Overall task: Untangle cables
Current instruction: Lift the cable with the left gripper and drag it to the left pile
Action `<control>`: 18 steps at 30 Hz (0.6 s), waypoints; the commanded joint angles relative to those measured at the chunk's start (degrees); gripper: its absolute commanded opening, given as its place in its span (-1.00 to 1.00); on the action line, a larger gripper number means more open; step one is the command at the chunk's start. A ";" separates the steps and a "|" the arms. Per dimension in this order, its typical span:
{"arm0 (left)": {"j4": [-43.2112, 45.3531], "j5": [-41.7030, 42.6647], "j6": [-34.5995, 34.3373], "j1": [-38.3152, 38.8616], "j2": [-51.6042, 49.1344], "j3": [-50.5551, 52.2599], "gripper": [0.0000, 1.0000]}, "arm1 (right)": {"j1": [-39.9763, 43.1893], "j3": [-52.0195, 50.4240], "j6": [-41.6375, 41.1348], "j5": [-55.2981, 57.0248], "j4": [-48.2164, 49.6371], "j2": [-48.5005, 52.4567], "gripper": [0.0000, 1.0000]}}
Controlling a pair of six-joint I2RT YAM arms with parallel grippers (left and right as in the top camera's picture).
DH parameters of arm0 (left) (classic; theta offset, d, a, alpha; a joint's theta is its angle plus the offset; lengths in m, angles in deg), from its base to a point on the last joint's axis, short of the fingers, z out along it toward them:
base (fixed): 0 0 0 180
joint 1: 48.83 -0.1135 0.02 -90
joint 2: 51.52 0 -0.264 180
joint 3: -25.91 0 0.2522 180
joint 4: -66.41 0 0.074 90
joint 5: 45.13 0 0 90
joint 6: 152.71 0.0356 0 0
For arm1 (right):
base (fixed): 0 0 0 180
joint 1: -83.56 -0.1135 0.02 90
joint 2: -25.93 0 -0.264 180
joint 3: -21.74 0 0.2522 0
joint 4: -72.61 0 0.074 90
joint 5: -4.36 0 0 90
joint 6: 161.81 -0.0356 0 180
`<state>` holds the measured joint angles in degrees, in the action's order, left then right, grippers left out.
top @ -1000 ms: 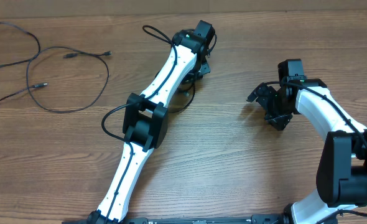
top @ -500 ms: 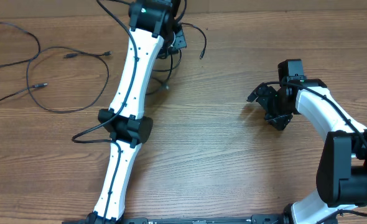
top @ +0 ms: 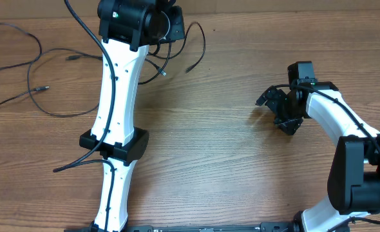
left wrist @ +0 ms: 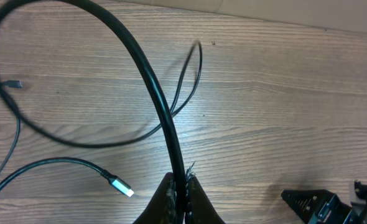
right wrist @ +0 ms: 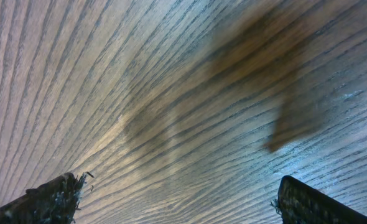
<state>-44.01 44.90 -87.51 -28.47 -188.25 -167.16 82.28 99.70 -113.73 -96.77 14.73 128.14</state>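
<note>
In the overhead view the left arm reaches up the left-centre of the frame. The left gripper (top: 172,29) sits at the top edge, its jaws hidden under the wrist. A thin black cable (top: 201,45) hangs from it and loops out to the right, with its loose ends dangling in the air below the gripper. The other cables (top: 45,61) lie in open curves at the upper left, well apart from the gripper. At the right of the frame the right gripper (top: 275,113) is low over bare wood, its jaws spread and holding nothing.

In the left wrist view the left gripper (left wrist: 180,194) is at the bottom centre, with its jaws closed tight on the cable (left wrist: 152,87). The cable arcs up and across to the upper left. Thinner loops of cord show behind it, and a silver-tipped plug (left wrist: 119,185) hangs at the lower left. The right gripper (left wrist: 320,205) shows at the lower right corner.

In the right wrist view the right gripper (right wrist: 177,205) has its fingertips (right wrist: 50,200) at the two bottom corners. The jaws are as wide as they go, with only wood grain of the table (right wrist: 140,74) and a soft shadow between them.
</note>
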 commanded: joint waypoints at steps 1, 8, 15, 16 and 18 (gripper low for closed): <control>-0.15 0.44 3.28 -0.15 0.90 -0.52 -0.92 | -0.37 -0.28 0.42 0.61 0.28 -0.07 1.00; -0.15 -0.24 6.05 -1.22 3.87 -0.52 -0.92 | -0.37 -0.28 0.42 0.61 0.28 -0.07 1.00; -0.15 -0.17 8.15 -10.32 16.13 4.83 -0.92 | -0.37 -0.28 0.42 0.61 0.28 -0.07 1.00; -0.15 -0.17 8.15 -11.93 18.58 6.82 -0.91 | -0.37 -0.28 0.42 0.61 0.31 -0.07 1.00; -0.15 -0.20 8.17 -15.65 24.20 12.24 -0.92 | -0.37 -0.28 0.42 0.63 0.28 -0.07 1.00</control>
<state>-44.04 45.71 -80.88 -38.72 -174.83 -161.08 82.28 99.68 -113.77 -96.77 14.75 128.14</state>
